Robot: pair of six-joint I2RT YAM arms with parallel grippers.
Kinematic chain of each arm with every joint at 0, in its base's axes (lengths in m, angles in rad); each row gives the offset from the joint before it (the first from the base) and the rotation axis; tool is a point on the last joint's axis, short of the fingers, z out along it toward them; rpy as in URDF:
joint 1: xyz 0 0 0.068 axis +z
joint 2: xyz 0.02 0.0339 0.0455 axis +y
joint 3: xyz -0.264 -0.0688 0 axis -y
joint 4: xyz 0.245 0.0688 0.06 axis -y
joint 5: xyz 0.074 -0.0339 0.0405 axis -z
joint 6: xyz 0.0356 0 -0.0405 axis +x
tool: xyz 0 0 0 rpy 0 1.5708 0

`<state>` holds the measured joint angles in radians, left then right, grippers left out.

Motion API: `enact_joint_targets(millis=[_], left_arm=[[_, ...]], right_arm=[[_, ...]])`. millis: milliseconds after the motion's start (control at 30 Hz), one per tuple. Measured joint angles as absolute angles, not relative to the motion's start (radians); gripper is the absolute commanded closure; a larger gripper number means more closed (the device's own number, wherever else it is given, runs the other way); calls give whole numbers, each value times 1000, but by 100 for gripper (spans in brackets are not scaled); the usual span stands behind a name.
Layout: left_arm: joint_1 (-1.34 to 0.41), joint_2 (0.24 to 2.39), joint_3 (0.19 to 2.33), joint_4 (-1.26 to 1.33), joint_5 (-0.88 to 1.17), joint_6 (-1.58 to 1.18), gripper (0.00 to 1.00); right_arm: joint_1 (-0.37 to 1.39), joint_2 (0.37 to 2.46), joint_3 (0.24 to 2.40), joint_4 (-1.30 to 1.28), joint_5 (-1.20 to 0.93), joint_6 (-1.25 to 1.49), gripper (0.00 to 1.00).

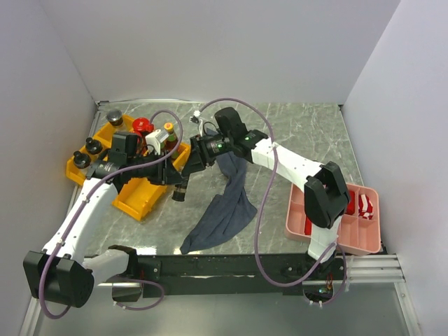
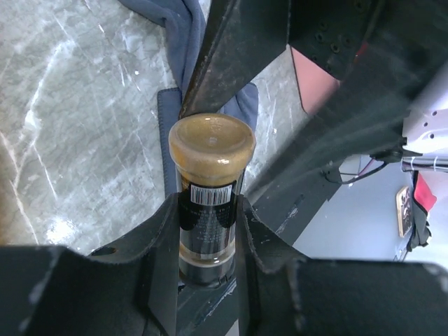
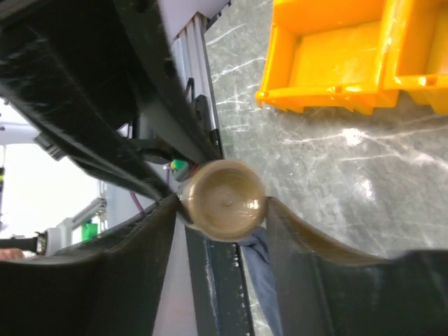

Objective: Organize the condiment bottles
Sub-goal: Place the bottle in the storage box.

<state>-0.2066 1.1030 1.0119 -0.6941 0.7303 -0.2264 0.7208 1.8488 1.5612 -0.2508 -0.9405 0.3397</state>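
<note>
A dark condiment bottle with a tan base [image 2: 212,143] and a barcode label is held in the air between both grippers. My left gripper [image 2: 208,210] is shut on its body. My right gripper [image 3: 222,210] is closing round its base [image 3: 224,199], with a finger at each side. In the top view the bottle [image 1: 180,190] hangs just right of the yellow bins [image 1: 133,199], with the left gripper [image 1: 173,178] and right gripper [image 1: 189,169] meeting over it. Other bottles stand in the bins: a red-lidded jar [image 1: 143,126], a silver-capped shaker [image 1: 114,117], and black-capped bottles [image 1: 91,145].
A grey-blue cloth [image 1: 227,203] lies on the marble table right of the grippers and also shows in the left wrist view [image 2: 189,28]. A pink tray [image 1: 336,217] with red packets [image 1: 364,206] sits at the right edge. White walls enclose the table.
</note>
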Motion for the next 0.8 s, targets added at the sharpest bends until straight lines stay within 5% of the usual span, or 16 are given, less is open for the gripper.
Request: enact_joint_targets(millis=[33,67,233,267,367,433,800], left_arm=[[-207,1103,1012,-694,733,-226,81],[-207,1103,1012,-698,733,-226,57],[-207,1098,1011,-707,725,-228,45],[-207,1096,1011,-706,722,-227,25],[-210,1089,1015,-698,699,-234,8],[-211,1083,1020,-694,662,-251,1],[-206,949,1123,-496,385,-459,1]], right_arm=[[716,1849,1547,-230,-939,348,69],[711,1849,1533,-212,-952,367,78],[707,1848,1472,-97,-978,452,94],[707,1848,1453,-49,-990,486,97],[708,1844,1406,75,-1008,586,98],[705,1832,1349,200,-1016,692,98],[551,1796,1088,1021,-804,1470,100]])
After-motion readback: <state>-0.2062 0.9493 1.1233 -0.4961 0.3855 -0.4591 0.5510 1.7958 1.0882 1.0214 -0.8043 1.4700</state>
